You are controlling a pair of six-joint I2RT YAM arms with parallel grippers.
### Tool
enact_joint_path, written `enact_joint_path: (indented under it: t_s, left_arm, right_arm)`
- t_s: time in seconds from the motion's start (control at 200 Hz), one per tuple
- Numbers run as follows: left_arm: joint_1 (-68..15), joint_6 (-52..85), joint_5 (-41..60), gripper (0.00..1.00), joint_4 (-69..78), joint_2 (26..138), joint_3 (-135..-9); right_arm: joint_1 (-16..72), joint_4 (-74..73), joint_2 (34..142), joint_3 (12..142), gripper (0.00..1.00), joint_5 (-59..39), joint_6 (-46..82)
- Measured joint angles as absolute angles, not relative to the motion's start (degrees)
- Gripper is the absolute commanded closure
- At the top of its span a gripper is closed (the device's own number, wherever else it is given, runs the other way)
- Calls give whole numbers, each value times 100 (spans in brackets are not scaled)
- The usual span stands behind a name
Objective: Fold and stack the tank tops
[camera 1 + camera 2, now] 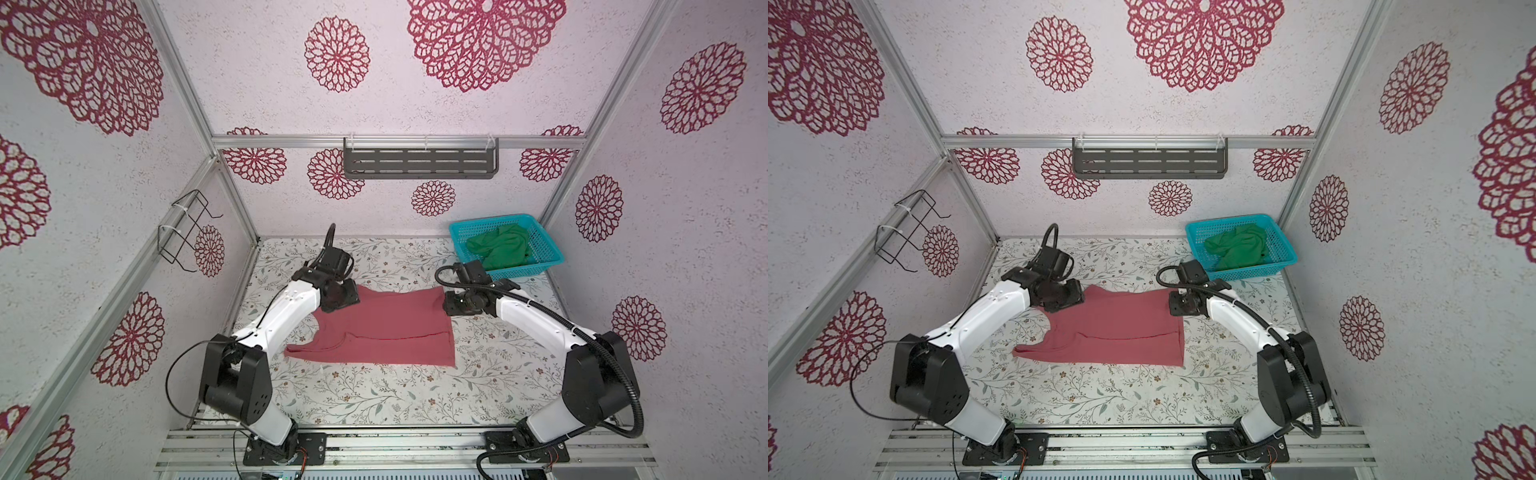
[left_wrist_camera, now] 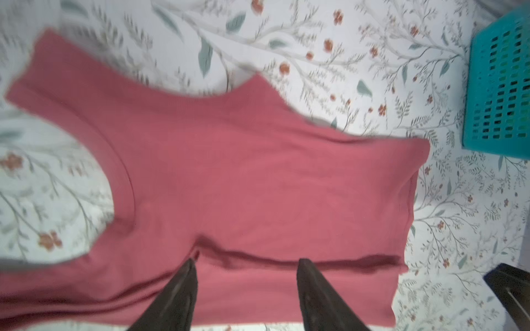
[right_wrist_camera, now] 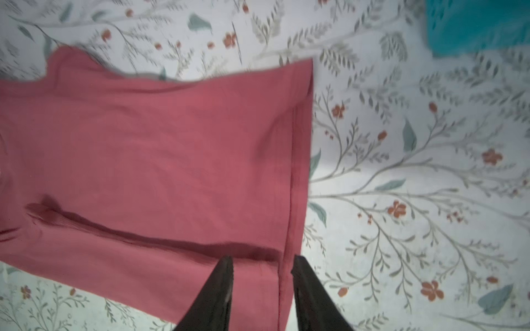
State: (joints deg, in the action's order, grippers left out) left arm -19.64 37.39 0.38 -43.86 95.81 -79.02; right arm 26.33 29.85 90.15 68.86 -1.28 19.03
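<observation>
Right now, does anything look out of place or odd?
Nothing spilled or damaged. The pink tank top lies spread, with one long ridge or layer edge running from neckline to hem. The green tank top sits crumpled in the basket, not yet folded.

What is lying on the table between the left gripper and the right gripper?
The pink tank top. In both top views its far edge runs from the left gripper to the right gripper. Nothing else lies there.
</observation>
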Motion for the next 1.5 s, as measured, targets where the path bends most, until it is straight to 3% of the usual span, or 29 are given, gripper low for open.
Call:
enact_joint_path:
  t_s: [0.38, 0.886, 1.216, 1.501]
  left_arm:
    - [-1835, 2502, 141, 38, -3586, 12197, -9212]
    - [-1831, 2359, -104, 45, -3024, 12661, -9579]
    - [-1833, 2414, -69, 67, -2875, 12984, -9684]
    - [-1833, 2414, -123, 88, -2867, 12999, -9677]
  right_arm:
    - [2545, 2904, 9238, 6836, 62, -156, 1763]
    - [2488, 2810, 9467, 6722, 62, -222, 1765]
    - [2270, 2445, 9734, 6842, 63, -172, 1756]
    - [2134, 2097, 10722, 7826, 62, 115, 1514]
